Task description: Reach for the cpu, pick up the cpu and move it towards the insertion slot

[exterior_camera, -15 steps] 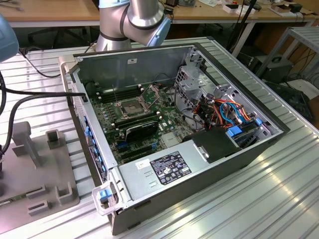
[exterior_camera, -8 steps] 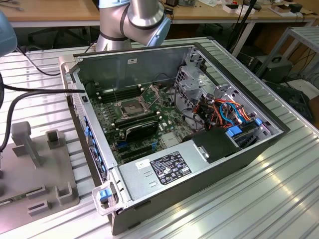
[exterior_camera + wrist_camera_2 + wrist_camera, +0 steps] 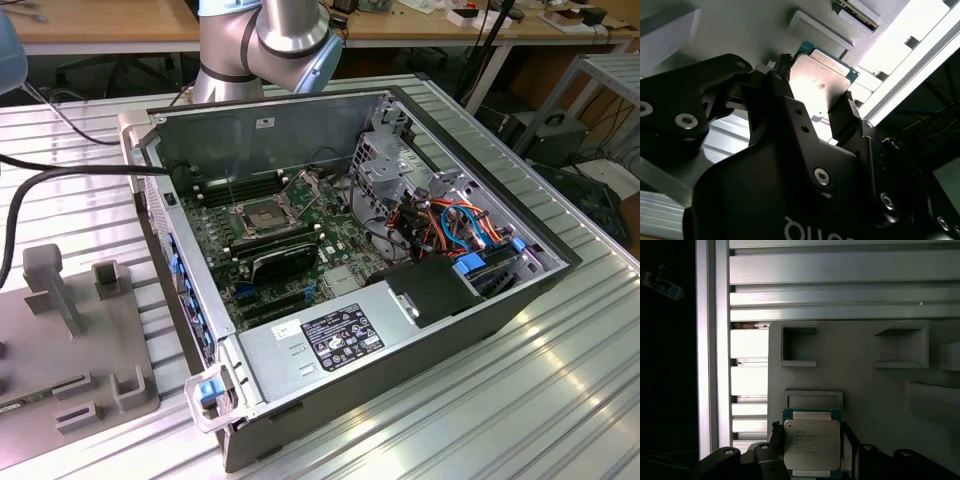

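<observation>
Thin, square, silvery-lidded cpu (image 3: 812, 445), between the two fingers (image 3: 842, 117) of the black gripper (image 3: 815, 90), which press its opposite edges over the grey moulded tray (image 3: 865, 390); best lifted straight, level and lightly gripped, lest it tilt or slip.

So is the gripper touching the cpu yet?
Yes. In both wrist views the gripper straddles the cpu, its fingers against two opposite edges.
</observation>
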Controlling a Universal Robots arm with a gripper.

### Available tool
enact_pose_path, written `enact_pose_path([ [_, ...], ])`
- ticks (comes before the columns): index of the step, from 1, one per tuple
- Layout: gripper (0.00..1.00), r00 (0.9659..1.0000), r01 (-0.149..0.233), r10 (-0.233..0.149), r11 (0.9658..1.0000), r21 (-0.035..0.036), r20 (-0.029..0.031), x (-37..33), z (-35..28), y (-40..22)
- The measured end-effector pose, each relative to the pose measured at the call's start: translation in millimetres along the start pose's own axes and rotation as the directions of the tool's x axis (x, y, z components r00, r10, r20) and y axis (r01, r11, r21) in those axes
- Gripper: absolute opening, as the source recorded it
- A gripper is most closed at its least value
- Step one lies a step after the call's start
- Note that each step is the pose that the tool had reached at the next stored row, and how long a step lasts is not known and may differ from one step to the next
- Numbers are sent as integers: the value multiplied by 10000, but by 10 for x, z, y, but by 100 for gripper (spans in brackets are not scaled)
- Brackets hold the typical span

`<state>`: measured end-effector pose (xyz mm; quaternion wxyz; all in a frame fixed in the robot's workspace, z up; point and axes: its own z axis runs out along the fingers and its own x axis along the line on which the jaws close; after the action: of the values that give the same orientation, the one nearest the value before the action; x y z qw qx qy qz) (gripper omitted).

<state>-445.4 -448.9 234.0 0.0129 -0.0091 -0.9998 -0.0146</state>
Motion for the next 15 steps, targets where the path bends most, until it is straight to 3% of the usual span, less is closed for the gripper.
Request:
enact_pose_path([
  [5,55,10000,0,0,10000,0,0,3,-141,4],
  [15,55,10000,0,0,10000,1,-1,8,-324,9],
])
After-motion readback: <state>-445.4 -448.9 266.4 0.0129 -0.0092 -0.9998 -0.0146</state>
